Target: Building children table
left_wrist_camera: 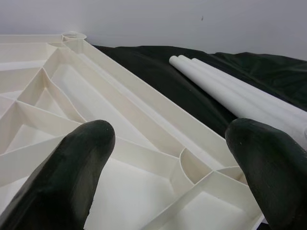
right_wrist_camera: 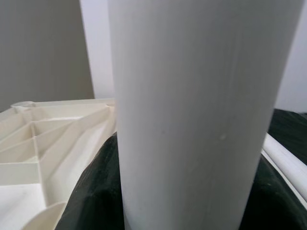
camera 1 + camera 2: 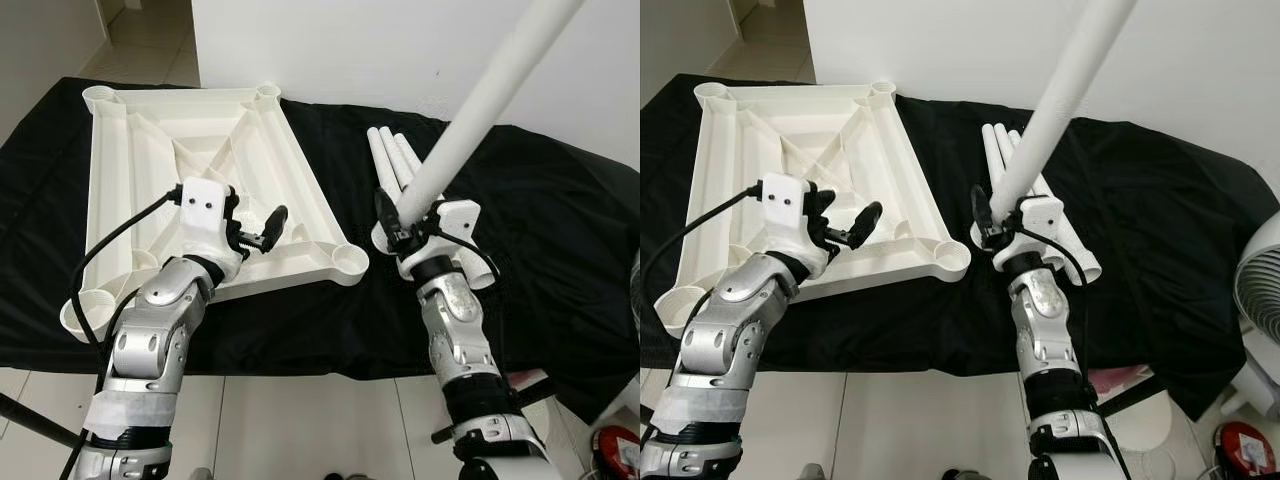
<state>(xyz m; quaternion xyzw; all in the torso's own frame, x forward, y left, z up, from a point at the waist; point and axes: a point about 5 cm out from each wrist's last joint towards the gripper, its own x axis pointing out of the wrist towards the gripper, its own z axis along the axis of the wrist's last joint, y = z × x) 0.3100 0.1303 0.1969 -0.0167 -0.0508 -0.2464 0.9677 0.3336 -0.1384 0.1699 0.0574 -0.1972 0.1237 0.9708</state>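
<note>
My right gripper (image 3: 397,226) was clamped on a white table leg (image 3: 478,105), which rose steeply toward the upper right of the frame, seemingly lifted clear to carry to a corner socket (image 3: 349,258). The upturned tabletop (image 3: 150,165) lay at left on the black cloth (image 3: 560,230). My left gripper (image 3: 262,232) hovered over its near edge with fingers apart, probably to steady it, and the spare legs (image 3: 388,155) lay at centre.

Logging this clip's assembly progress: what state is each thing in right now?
Tabletop: upside down on the black cloth, corner sockets empty.
Held leg: raised, tilted, gripped at its lower end.
Spare legs: lying side by side on the cloth.
Left gripper: fingers open above the tabletop.
Right gripper: shut on the held leg.
</note>
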